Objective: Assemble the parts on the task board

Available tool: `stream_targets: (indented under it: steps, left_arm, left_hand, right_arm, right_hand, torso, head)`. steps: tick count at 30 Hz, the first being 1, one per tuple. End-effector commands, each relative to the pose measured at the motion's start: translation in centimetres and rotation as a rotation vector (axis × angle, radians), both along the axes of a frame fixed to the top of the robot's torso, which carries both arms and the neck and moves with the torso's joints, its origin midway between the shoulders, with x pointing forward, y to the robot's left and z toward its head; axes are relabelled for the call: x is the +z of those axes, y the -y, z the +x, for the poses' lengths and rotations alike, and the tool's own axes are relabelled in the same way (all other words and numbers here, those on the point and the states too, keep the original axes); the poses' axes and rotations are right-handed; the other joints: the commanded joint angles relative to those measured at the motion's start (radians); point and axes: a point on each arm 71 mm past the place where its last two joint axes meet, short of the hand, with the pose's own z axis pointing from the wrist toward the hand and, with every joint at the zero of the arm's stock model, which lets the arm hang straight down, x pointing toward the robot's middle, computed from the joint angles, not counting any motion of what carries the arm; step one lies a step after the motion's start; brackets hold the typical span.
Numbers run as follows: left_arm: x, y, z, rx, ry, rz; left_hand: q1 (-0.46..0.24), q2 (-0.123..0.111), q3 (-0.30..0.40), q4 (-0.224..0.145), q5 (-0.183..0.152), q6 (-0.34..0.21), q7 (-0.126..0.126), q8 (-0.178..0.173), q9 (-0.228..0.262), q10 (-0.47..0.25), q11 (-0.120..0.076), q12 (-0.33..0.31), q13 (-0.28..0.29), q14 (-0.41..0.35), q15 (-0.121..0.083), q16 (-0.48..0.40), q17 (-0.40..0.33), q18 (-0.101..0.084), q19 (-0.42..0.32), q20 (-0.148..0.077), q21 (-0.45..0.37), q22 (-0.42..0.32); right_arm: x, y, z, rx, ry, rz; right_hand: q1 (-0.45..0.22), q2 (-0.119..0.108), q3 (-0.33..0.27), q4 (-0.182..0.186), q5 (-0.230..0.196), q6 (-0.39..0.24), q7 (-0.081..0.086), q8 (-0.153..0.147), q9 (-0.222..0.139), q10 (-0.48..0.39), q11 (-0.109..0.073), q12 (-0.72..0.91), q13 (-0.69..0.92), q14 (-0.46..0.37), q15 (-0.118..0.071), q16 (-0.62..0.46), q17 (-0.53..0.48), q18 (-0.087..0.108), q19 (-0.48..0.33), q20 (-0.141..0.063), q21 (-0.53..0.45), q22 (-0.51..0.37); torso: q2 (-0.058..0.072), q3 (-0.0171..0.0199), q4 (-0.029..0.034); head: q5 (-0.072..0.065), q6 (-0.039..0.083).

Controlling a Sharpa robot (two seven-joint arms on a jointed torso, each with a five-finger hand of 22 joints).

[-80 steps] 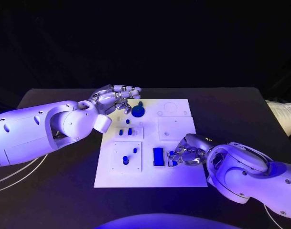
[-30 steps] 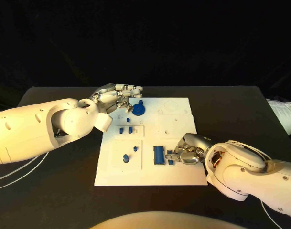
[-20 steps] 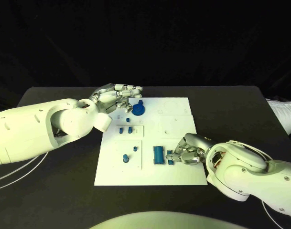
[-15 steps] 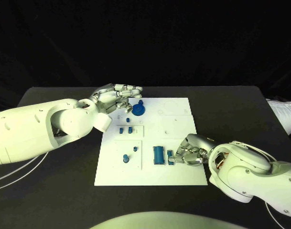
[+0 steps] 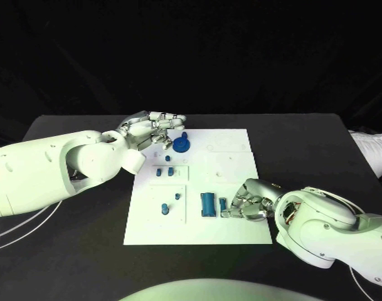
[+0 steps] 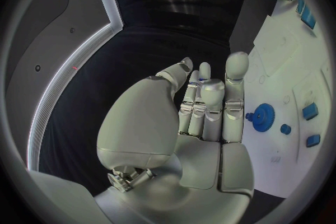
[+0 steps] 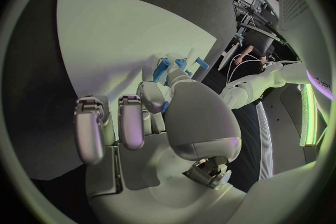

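Nearest the robot, the right hand (image 5: 249,204) hovers over the near right part of the board (image 5: 236,232), fingers curled in around a small blue part (image 5: 223,204) just beside the long blue bar (image 5: 208,204); the grip itself is hidden, so whether it truly holds the part cannot be told. Against the earlier frames this hand has hardly moved, and its arm likewise. The bar, the two small parts (image 5: 164,207) in the near left recess and the pair (image 5: 159,171) in the middle recess lie where they lay before. Farther off, the left hand (image 5: 152,128) hovers over the board's far left corner, unchanged, fingers loosely bent and apart with nothing in them, just beside the blue gear (image 5: 182,145) and its peg (image 5: 185,134).
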Motion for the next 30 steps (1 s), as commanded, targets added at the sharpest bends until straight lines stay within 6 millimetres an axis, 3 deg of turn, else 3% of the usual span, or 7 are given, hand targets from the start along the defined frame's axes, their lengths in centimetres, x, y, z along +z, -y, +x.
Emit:
stream_targets:
  steps: [1, 14, 23, 30]
  left_arm:
    - [0.1, 0.3, -0.1, -0.023, 0.006, -0.004]
    - [0.1, 0.3, -0.1, -0.027, 0.007, -0.005]
    - [0.1, 0.3, -0.1, -0.026, 0.007, -0.005]
    - [0.1, 0.3, 0.0, -0.023, 0.01, -0.005]
  left_hand:
    - [-0.006, 0.008, -0.005, 0.002, 0.003, 0.001, -0.007, 0.006, 0.001, -0.005, 0.0, 0.005, 0.001, -0.006, -0.004, -0.003, -0.001, 0.007, -0.004, -0.001, -0.003, -0.001]
    - [-0.006, 0.008, -0.005, 0.002, 0.003, 0.001, -0.007, 0.006, 0.001, -0.005, 0.0, 0.005, 0.001, -0.006, -0.004, -0.003, -0.001, 0.007, -0.004, -0.001, -0.003, -0.001]
    - [-0.006, 0.008, -0.005, 0.002, 0.003, 0.001, -0.007, 0.006, 0.001, -0.005, 0.0, 0.005, 0.001, -0.006, -0.004, -0.003, -0.001, 0.007, -0.004, -0.001, -0.003, -0.001]
    - [-0.005, 0.008, -0.005, 0.002, 0.003, 0.001, -0.008, 0.007, 0.001, -0.006, 0.0, 0.006, 0.001, -0.007, -0.004, -0.004, -0.004, 0.008, -0.006, -0.001, -0.009, -0.004]
  right_arm:
    - [-0.2, -0.1, 0.0, 0.016, -0.016, -0.009]
    - [-1.0, -0.3, 0.6, 0.007, -0.03, -0.025]
    - [-0.8, -0.2, 0.7, -0.004, -0.006, -0.002]
    - [0.6, 0.6, 1.0, -0.032, 0.002, 0.139]
  right_hand:
    - [0.011, 0.007, -0.01, 0.0, -0.005, 0.001, 0.001, 0.0, 0.002, 0.002, 0.004, 0.0, 0.002, 0.074, -0.003, -0.001, 0.092, -0.005, 0.066, -0.004, -0.003, 0.205]
    - [0.068, 0.037, -0.025, -0.022, -0.002, 0.002, -0.001, 0.001, 0.003, 0.004, 0.002, 0.005, 0.007, 0.074, -0.004, -0.001, 0.093, -0.005, 0.067, -0.005, -0.002, 0.206]
    - [0.076, 0.041, -0.028, -0.026, -0.002, 0.002, -0.001, 0.002, 0.003, 0.005, 0.002, 0.006, 0.008, 0.074, -0.004, -0.001, 0.093, -0.005, 0.067, -0.005, -0.002, 0.206]
    - [0.062, 0.032, -0.072, -0.012, 0.043, -0.022, 0.01, -0.014, -0.005, -0.01, 0.01, -0.023, -0.008, 0.071, 0.001, -0.012, 0.079, -0.001, 0.057, -0.002, -0.014, 0.192]
  torso:
    - [0.001, -0.0006, 0.0003]
    - [0.001, -0.0003, 0.0003]
    - [-0.001, -0.0003, -0.001]
    - [-0.004, -0.0026, -0.001]
  head:
    - [-0.001, -0.001]
    - [0.002, -0.006]
    - [-0.001, -0.004]
    - [-0.006, 0.004]
